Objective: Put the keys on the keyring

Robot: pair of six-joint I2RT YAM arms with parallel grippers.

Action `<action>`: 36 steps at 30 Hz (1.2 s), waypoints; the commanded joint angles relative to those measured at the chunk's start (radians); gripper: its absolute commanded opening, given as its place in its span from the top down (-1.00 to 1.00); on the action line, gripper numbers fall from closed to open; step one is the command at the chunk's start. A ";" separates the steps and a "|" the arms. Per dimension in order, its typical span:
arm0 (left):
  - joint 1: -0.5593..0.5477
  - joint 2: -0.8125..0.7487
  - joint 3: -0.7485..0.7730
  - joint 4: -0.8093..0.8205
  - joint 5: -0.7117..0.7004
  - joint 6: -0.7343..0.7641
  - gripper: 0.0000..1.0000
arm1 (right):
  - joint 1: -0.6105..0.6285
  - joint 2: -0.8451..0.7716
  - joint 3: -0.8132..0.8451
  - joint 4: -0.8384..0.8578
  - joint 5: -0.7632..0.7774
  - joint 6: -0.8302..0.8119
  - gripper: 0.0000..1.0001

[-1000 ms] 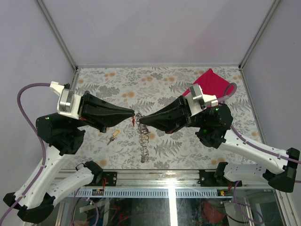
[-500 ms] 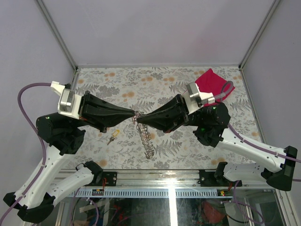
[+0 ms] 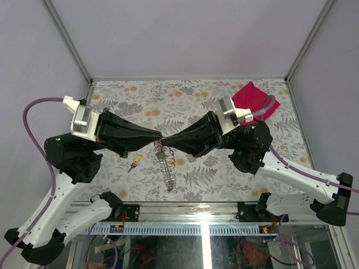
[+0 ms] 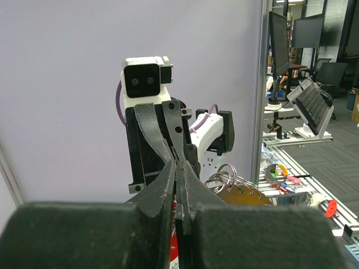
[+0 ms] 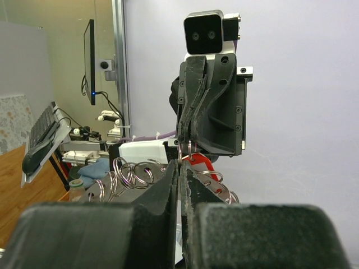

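My left gripper [image 3: 159, 136] and right gripper [image 3: 167, 141] meet tip to tip above the middle of the table. The left gripper [image 4: 180, 165] is shut on the red key [image 4: 174, 244], whose red head also shows in the right wrist view [image 5: 201, 163]. The right gripper [image 5: 182, 163] is shut on the keyring holder [image 3: 166, 168], a brown strip with several metal rings [image 5: 132, 174] that hangs down from the tips. A ring sits right at the red key's head. The yellow key [image 3: 133, 163] lies on the table under the left arm.
A red cloth [image 3: 252, 98] lies at the back right corner behind the right arm. The floral table mat [image 3: 146, 95] is ringed by grey walls and a metal rail [image 3: 202, 208] along the near edge.
The right gripper has moved left and closed the gap to the left gripper's tip. The hanging strip has swung left. The red key no longer shows below the tips from above.
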 commanded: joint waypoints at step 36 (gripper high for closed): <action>-0.004 -0.017 0.007 0.039 0.016 -0.009 1.00 | 0.007 -0.046 0.005 0.047 0.125 -0.008 1.00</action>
